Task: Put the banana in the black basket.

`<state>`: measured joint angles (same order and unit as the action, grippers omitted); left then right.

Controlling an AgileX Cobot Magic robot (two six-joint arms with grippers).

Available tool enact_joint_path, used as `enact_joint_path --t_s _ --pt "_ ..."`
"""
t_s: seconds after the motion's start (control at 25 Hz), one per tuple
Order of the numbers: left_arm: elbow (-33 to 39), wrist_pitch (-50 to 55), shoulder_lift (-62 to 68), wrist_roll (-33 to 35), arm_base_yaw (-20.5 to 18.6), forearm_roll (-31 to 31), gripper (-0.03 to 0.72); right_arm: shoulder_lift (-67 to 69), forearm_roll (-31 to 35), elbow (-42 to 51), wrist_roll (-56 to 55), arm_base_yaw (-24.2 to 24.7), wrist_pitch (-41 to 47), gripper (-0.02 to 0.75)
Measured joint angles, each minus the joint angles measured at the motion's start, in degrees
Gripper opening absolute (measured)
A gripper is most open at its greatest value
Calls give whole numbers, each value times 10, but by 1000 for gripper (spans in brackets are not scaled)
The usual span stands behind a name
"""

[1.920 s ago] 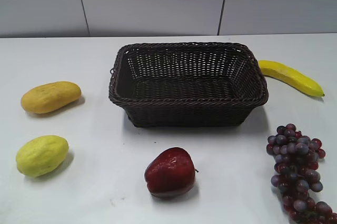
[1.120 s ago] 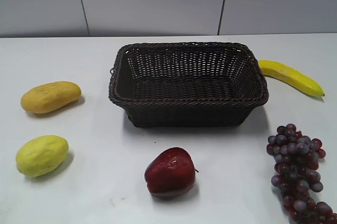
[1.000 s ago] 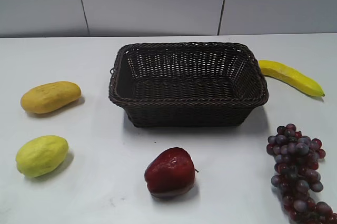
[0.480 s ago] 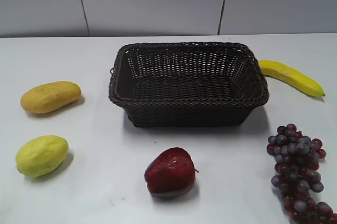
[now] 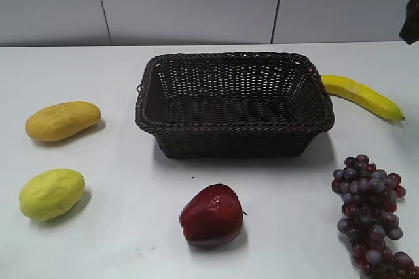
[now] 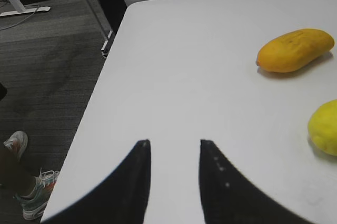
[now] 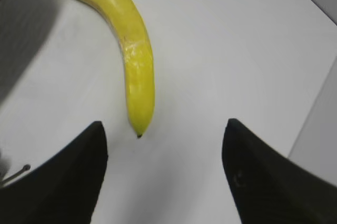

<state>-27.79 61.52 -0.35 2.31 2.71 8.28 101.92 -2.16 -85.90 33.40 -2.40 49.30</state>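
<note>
The banana [image 5: 362, 95] lies on the white table just right of the black basket [image 5: 234, 124], which stands empty at the table's middle. In the right wrist view the banana [image 7: 128, 47] lies ahead of my right gripper [image 7: 164, 125], whose jaws are wide open and empty above the table; the banana's tip ends just short of the jaws, left of their middle. A dark part of the right arm [image 5: 411, 20] shows at the exterior view's right edge. My left gripper [image 6: 174, 142] is open and empty over the table's left edge.
An orange-yellow oval fruit [image 5: 63, 120] and a yellow-green oval fruit [image 5: 52, 193] lie at the left; both also show in the left wrist view. A red apple [image 5: 212, 215] sits in front of the basket. Purple grapes [image 5: 372, 213] lie front right. Floor beyond the left edge [image 6: 47, 66].
A dark part of the right arm has come into the exterior view at the upper right edge. The fruits and the basket have not moved.
</note>
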Motion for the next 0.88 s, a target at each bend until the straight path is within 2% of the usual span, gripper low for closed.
enact_joint_path --t_s 0.24,0.56,0.88 --pt "0 0 0 0 0 0 233 98 63 -2 97 0 -57 519" --pt "0 0 0 0 0 0 237 176 68 -5 122 0 -131 519" --pt "0 0 0 0 0 0 237 221 69 -16 124 0 -157 519"
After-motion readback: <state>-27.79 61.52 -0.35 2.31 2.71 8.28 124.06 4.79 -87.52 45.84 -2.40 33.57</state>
